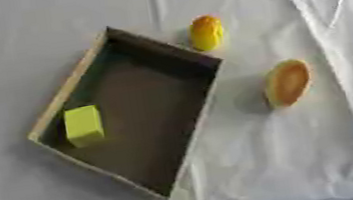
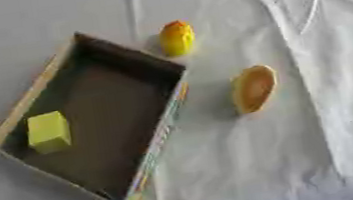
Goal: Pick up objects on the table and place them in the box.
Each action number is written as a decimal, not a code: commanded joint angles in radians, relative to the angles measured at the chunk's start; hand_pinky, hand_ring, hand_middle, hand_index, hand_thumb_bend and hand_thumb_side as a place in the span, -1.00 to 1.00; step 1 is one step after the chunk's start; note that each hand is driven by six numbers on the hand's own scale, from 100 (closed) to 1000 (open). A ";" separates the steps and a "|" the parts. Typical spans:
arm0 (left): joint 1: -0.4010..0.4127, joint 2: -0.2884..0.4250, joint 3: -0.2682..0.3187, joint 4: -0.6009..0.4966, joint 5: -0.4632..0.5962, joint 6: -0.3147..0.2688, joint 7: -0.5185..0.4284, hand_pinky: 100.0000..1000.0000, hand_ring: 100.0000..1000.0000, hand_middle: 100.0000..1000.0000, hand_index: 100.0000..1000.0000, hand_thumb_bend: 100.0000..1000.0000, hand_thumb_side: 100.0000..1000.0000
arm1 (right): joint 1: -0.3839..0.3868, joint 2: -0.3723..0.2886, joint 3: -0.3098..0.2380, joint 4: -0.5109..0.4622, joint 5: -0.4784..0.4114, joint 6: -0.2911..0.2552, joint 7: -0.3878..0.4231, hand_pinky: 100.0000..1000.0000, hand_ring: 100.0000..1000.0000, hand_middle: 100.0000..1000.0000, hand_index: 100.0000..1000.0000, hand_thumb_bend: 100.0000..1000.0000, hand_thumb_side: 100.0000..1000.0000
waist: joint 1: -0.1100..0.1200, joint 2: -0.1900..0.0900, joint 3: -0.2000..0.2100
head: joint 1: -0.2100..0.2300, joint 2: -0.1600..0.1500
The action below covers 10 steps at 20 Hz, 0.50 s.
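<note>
Box holds one block; two objects outside; neither hand in view.
Yellow block (image 1: 83,125) lies in the box (image 1: 203,113), at its left corner. Orange oval object (image 1: 287,82), hard to identify, sits right of box on white cloth (image 1: 312,151). Farther back, yellow-orange rounded object (image 1: 206,32) near box's far corner.

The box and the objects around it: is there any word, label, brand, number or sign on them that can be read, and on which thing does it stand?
No text can be read.
The box has coloured print along its right outer wall, too blurred to read.
The yellow block inside the box, the yellow-orange object and the orange bowl-shaped object on the white cloth show no marks.
</note>
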 commanded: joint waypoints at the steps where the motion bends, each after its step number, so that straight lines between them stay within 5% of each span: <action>1: -0.001 0.025 0.006 -0.016 0.005 0.000 -0.003 0.66 0.44 0.40 0.63 -1.00 0.10 | -0.005 -0.026 -0.007 -0.016 -0.004 0.000 0.005 0.71 0.41 -0.01 0.57 -1.00 -0.18 | 0.002 -0.016 -0.001 | 0.003 -0.003; 10: 0.002 0.028 0.004 -0.016 0.006 -0.001 -0.008 0.67 0.44 0.40 0.63 -1.00 0.10 | -0.016 -0.082 0.007 -0.016 0.025 -0.020 0.028 0.73 0.52 0.11 0.65 -1.00 -0.18 | 0.002 -0.016 -0.003 | 0.003 0.002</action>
